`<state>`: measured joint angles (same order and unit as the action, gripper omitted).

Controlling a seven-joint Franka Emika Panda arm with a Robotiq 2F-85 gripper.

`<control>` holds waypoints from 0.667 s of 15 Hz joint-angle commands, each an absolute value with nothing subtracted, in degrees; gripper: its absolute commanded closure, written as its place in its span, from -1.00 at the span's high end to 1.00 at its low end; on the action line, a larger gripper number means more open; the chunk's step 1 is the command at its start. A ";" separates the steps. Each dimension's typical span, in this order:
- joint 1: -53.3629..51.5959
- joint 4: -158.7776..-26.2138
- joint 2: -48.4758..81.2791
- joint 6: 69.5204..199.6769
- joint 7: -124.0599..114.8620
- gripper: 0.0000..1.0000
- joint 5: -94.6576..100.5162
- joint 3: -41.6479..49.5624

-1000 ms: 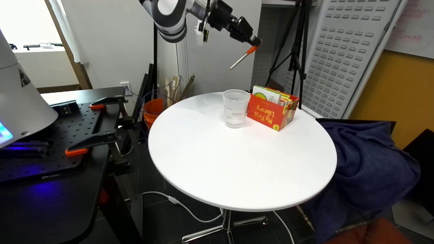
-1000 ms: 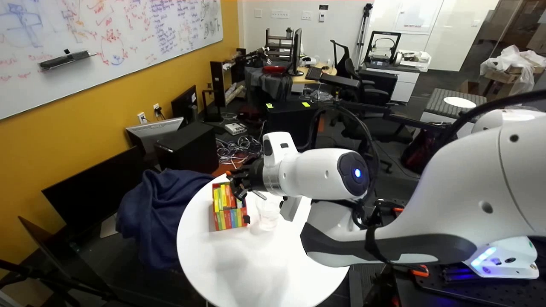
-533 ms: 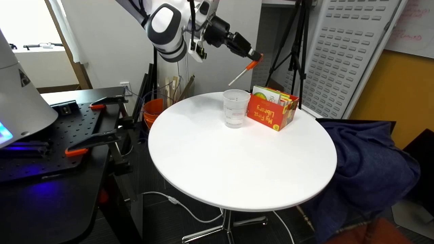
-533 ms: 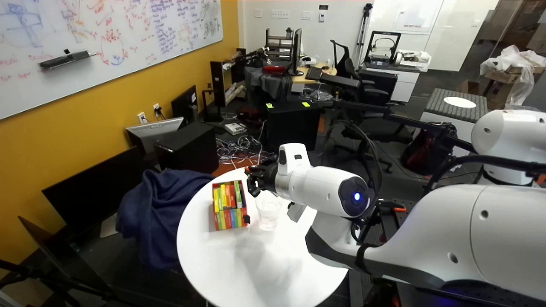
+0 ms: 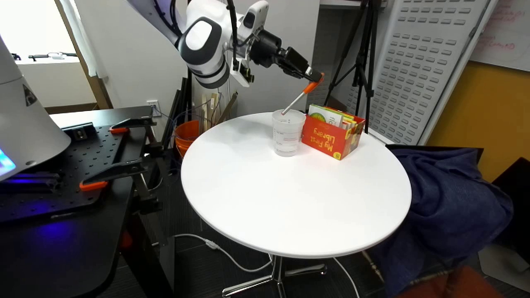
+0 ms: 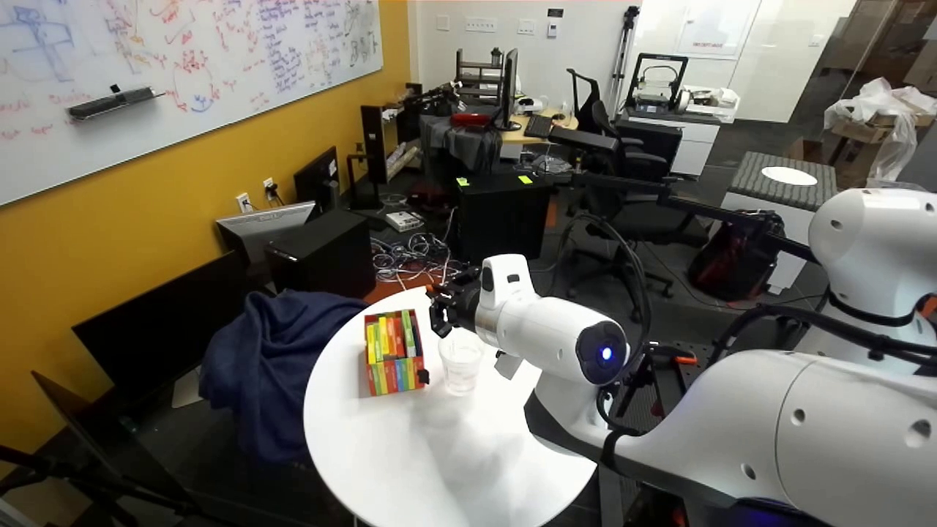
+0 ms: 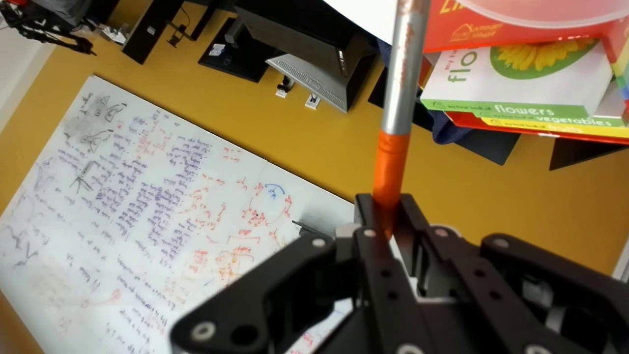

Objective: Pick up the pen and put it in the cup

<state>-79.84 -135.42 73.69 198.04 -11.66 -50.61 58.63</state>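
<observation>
1. Wrist view: the gripper (image 7: pixel 387 211) pinches the pen (image 7: pixel 402 83) by its orange handle; the silver shaft runs out through the top edge of the frame.

2. The tip, cut off there, appears in an exterior view: the pen slants down to the mouth of the cup (image 5: pixel 286 138). Whether the tip is above the rim or just within it cannot be told.

3. In an exterior view with the arm (image 6: pixel 553 326) at the right, the pen is reduced to a speck of orange at the gripper; its shaft cannot be made out.

4. The clear cup stands upright on the round white table (image 5: pixel 290 207) in both exterior views; in the wrist view only a translucent curve of it enters at the upper right.

5. A red box (image 5: pixel 319 136) stands just beside the cup; a gap between the two is visible where the cup (image 6: pixel 461 369) is seen from above.

6. The books (image 7: pixel 457 91) in the box bear titles legible in the wrist view: "flowers" and "vegetables".
</observation>
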 commanded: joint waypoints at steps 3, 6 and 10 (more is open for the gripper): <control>-81.67 -133.34 78.42 198.04 -13.70 -0.93 -52.76 59.34; -83.69 -132.36 81.74 198.04 -17.65 -0.93 -51.97 60.26; -86.07 -131.65 85.81 198.05 -23.77 -0.93 -51.66 60.53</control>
